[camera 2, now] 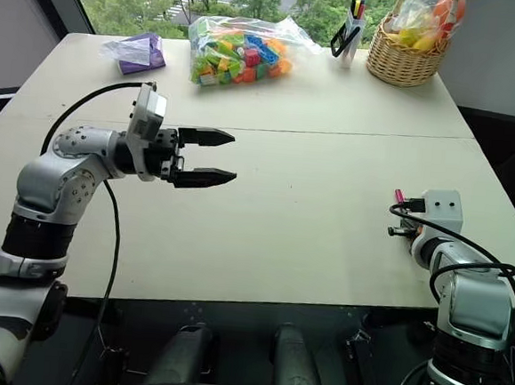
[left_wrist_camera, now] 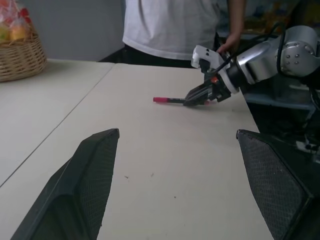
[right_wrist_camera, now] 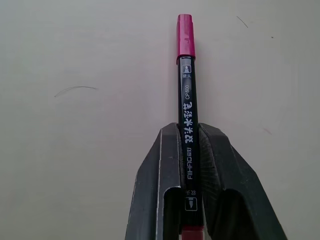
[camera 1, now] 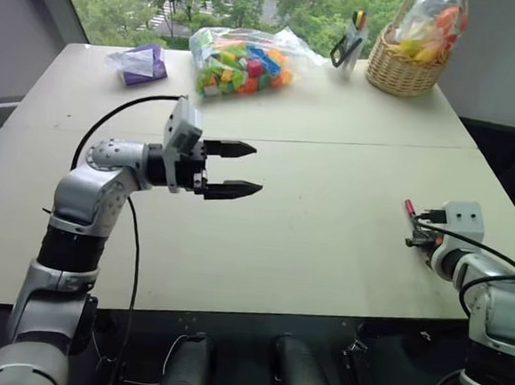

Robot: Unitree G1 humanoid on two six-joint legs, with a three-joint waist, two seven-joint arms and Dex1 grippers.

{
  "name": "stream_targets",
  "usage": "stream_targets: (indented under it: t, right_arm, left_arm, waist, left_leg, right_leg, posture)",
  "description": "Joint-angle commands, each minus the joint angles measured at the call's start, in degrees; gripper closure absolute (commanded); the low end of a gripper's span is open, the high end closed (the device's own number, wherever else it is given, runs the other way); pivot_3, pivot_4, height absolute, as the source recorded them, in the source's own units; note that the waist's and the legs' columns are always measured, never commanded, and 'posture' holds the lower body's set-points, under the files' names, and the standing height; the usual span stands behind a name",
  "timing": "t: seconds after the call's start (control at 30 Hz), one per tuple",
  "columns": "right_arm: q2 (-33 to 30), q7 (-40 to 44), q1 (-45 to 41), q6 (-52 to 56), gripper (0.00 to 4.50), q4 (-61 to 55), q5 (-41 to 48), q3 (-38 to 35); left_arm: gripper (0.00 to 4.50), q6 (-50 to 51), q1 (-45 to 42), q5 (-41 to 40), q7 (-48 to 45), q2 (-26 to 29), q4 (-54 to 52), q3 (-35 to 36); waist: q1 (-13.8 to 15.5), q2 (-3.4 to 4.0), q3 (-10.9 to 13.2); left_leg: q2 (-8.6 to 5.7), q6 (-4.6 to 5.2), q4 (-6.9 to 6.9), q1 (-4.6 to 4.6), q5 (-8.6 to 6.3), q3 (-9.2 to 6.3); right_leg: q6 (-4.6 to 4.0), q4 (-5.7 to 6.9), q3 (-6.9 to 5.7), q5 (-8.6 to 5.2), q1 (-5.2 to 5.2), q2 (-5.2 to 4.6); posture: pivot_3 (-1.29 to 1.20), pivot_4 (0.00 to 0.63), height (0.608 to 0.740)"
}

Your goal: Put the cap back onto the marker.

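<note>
Capped marker at the table's right edge.
On the table (camera 1: 307, 241), I see the left gripper (camera 1: 241, 169) raised, fingers apart and empty; the right gripper (right_wrist_camera: 190, 150) straddles the marker (right_wrist_camera: 188, 125), the cap (right_wrist_camera: 185, 35) seated on its tip.

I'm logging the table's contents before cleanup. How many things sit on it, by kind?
Slim black marker with pink cap fitted: 1
Clear plastic bag of multicoloured building blocks: 1
Woven wicker basket of bagged items: 1
Small holder of pens and scissors: 1
Purple packet in clear wrap: 1
Total: 5
</note>
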Motion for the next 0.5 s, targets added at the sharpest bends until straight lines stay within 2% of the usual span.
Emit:
stream_targets:
  t: [0.03,0.07,0.1,0.17,0.2,0.33,0.5]
  right_arm:
    - [-1.21,-0.55,0.01,-0.88,2.19,-0.66,0.73,-0.57]
    - [-1.3,-0.58,0.06,-0.87,1.75,-0.67,0.84,-0.59]
    - [-1.42,-0.56,0.13,-0.81,1.09,-0.79,0.92,-0.59]
    - [-1.91,-0.39,0.3,-0.44,0.21,-1.26,1.18,-0.74]
    - [-2.4,-0.14,0.43,-0.29,0.09,-1.66,1.44,-0.8]
    - [-5.57,1.2,0.49,2.7,0.09,-5.85,3.26,-1.53]
    - [-9.85,2.92,1.22,10.81,0.09,-15.13,6.16,-4.3]
  left_arm:
    - [0.52,-0.29,-0.06,-0.53,-0.2,0.75,-2.07,0.22]
    - [0.52,-0.27,-0.02,-0.53,-0.21,0.78,-2.15,0.16]
    - [0.52,-0.25,0.02,-0.53,-0.26,0.83,-2.2,0.09]
    - [0.52,-0.22,0.09,-0.46,-0.51,1.06,-2.22,-0.1]
    - [0.52,-0.24,0.18,-0.42,-0.66,1.17,-2.24,-0.2]
    - [0.52,-0.27,0.55,-0.41,-1.34,1.36,-2.25,-0.6]
    - [0.52,-0.95,1.14,-0.06,-2.21,1.25,-1.65,-1.22]
  waist:
    - [0.0,0.0,0.0]
    - [0.0,0.0,0.0]
    - [0.0,0.0,0.0]
    - [0.0,0.0,0.0]
    - [0.0,0.0,0.0]
    - [0.01,0.01,0.01]
    - [0.07,0.01,0.01]
  left_leg:
    - [0.0,0.0,0.0,0.0,0.0,0.0]
    - [0.0,0.0,0.0,0.0,0.0,0.0]
    - [0.0,0.0,0.0,0.0,0.0,0.0]
    - [0.0,0.0,0.0,0.0,0.0,0.0]
    - [0.0,0.0,0.0,0.0,0.0,0.0]
    - [0.0,0.0,0.0,0.0,0.0,0.0]
    - [0.0,0.0,0.0,-0.02,0.0,-0.02]
  right_leg:
    - [0.0,0.0,0.0,0.0,0.0,0.0]
    - [0.0,0.0,0.0,0.0,0.0,0.0]
    - [0.0,0.0,0.0,0.0,0.0,0.0]
    - [0.0,0.0,0.0,0.0,0.0,0.0]
    - [0.0,0.0,0.0,0.0,0.0,0.0]
    - [0.0,-0.01,0.0,0.0,0.0,0.0]
    - [0.0,-0.02,-0.01,-0.01,0.0,0.01]
  posture:
    - [0.0,0.15,0.74]
    - [0.0,0.15,0.74]
    - [0.0,0.15,0.74]
    - [0.0,0.15,0.74]
    - [0.0,0.15,0.74]
    - [0.0,0.15,0.74]
    - [0.0,0.15,0.74]
